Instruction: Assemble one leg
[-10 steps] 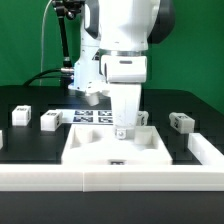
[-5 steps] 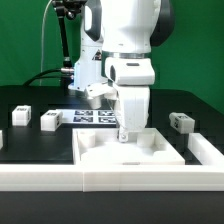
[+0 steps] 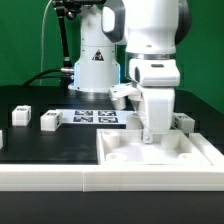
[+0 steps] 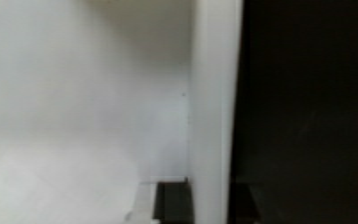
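Note:
The large white tabletop (image 3: 125, 150) lies flat near the front rail, on the exterior view's right. My gripper (image 3: 150, 134) points straight down and is shut on the tabletop's far edge. In the wrist view the tabletop surface (image 4: 87, 100) and its raised edge (image 4: 217, 100) fill the left two thirds of the picture, with a dark finger (image 4: 176, 205) against the edge and my gripper (image 4: 217, 205) around it. Two small white tagged legs (image 3: 20, 115) (image 3: 50, 121) stand on the black table at the left. A third leg (image 3: 183, 120) shows partly behind my arm on the right.
The marker board (image 3: 97, 116) lies behind the tabletop. A white rail (image 3: 50, 177) runs along the table's front edge, and a white bar (image 3: 210, 148) stands at the right, close to the tabletop. The arm's base (image 3: 95, 65) stands at the back.
My gripper has moved toward the exterior view's right, and the tabletop has slid with it, from the middle toward the right-hand bar. The legs have not moved.

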Motion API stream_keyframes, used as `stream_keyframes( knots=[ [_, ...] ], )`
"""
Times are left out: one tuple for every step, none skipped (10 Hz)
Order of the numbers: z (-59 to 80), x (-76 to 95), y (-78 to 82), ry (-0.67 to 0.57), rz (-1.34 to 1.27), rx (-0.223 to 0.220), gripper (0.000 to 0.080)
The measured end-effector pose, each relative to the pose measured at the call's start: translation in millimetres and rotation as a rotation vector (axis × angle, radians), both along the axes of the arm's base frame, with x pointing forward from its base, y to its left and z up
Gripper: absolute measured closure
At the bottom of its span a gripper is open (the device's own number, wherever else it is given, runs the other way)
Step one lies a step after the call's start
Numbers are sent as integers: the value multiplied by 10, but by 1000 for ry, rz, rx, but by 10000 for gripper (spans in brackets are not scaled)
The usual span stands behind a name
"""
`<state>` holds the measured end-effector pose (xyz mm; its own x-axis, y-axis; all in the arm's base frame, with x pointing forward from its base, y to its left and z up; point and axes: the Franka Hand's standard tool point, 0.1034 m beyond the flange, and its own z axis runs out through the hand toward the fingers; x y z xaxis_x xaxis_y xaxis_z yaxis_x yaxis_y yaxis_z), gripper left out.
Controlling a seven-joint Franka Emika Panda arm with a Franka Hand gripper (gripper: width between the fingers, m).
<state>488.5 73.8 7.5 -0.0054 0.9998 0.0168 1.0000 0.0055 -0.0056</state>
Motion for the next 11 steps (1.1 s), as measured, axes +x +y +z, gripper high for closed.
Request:
stream_keyframes(
  knots=[
    [-2,25,77,2,-5,0,742],
    [-1,25,77,14,-8,-6,742],
    [-1,25,74,17,-8,-8,742],
    [-2,24,71,17,-9,-7,736],
    [-5,23,69,17,-9,-7,736],
    [-5,23,68,17,-9,-7,556],
    [-5,23,67,17,-9,-7,556],
    [-5,23,67,17,-9,-7,374],
    [-5,23,66,17,-9,-7,243],
    [-5,23,66,17,-10,-7,169],
    [-5,23,65,17,-10,-7,169]
  ],
)
